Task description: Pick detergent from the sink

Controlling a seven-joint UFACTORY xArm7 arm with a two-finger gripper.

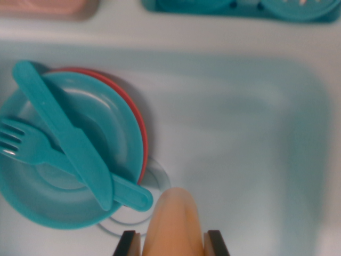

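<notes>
Fingers (pixel 172 242) sat at the bottom edge of the wrist view, two dark tips showing, one either side of an orange rounded object. I took that object for the detergent (pixel 173 224); the fingers were pinching it, each tip against a flank, its blurred top pointing up the frame. It hung over the sink (pixel 240 122), near the view's lower edge and just beside a white ring (pixel 160 178) on the pale floor. To the wrist view's left lay a teal bowl (pixel 32 197) resting on a red plate (pixel 139 133), only the plate's rim showing. A teal knife (pixel 64 133) lay slantwise across the bowl, a teal fork (pixel 32 146) crossing under it. Along the top rim I noted a pink thing (pixel 45 7) and a teal rack (pixel 240 9), both cut off.
</notes>
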